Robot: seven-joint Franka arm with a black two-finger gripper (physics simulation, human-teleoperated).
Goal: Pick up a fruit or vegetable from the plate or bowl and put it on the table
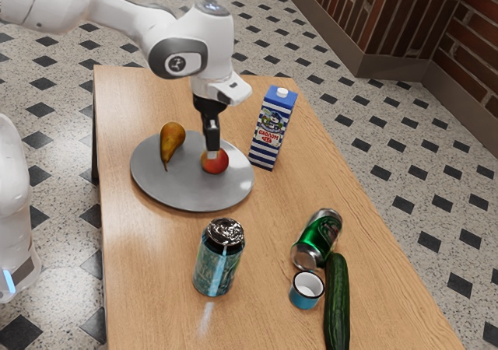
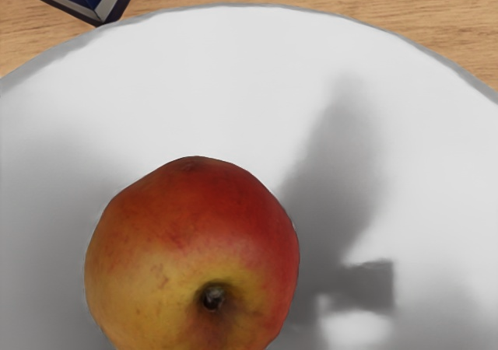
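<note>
Right, take the exterior view first: you have the gripper (image 1: pixel 212 154) pointing down at the apple (image 1: pixel 215 162), which sits on the plate (image 1: pixel 191 194), on the side toward the milk carton (image 1: pixel 272 128). You can't tell from these pictures whether the hand is wide or narrow, so check that before you commit. The pear (image 1: pixel 172 136) shares the plate, well apart from your apple. For setting down, you could use the bare table (image 1: pixel 140 272) toward the exterior view's left of the upright can (image 1: pixel 219 260).

Expect the apple to be fairly light, firm and rigid, with a smooth skin that could slip or roll if you catch it high or off-centre. I'd have you take it around its widest part, level on both sides, with a moderate squeeze; too hard a pinch might bruise it.

Now the wrist view: you see the apple lying close to round, so there's no strong long axis to line up with. Its stem pit (image 2: pixel 212 296) faces up toward the camera, on the side away from the carton. You might read the core as tilted, the opposite end tucked underneath, but across the middle any grip direction should serve you about equally well.
</note>
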